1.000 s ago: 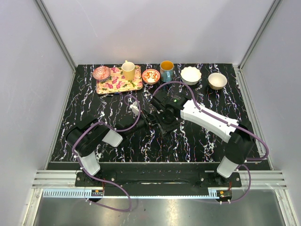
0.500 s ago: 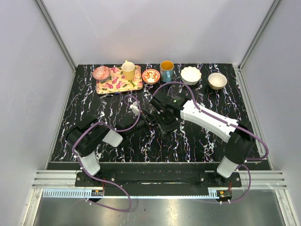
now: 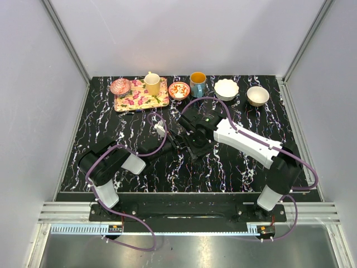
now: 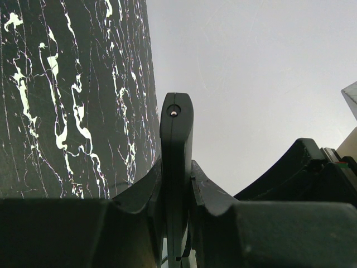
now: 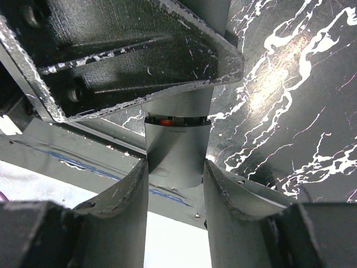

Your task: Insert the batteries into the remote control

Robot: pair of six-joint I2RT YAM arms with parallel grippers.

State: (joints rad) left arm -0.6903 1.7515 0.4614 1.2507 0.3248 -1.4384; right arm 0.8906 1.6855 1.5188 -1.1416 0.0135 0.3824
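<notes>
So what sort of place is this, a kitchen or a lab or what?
Most likely a robotics lab test cell: two robot arms bolted to the near edge of a black marbled table, plain walls on metal framing around it, and cups and bowls lined along the back like props.

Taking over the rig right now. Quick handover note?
Left tool: shut on the remote control, clamped across its thin side, at mid-table.
Right tool: closed across the same remote's width, below its red mark.
Batteries: none visible in any view.
Done: remote is held by both arms.
Left: loading. Cannot tell whether the compartment is open or any cell is in.
</notes>
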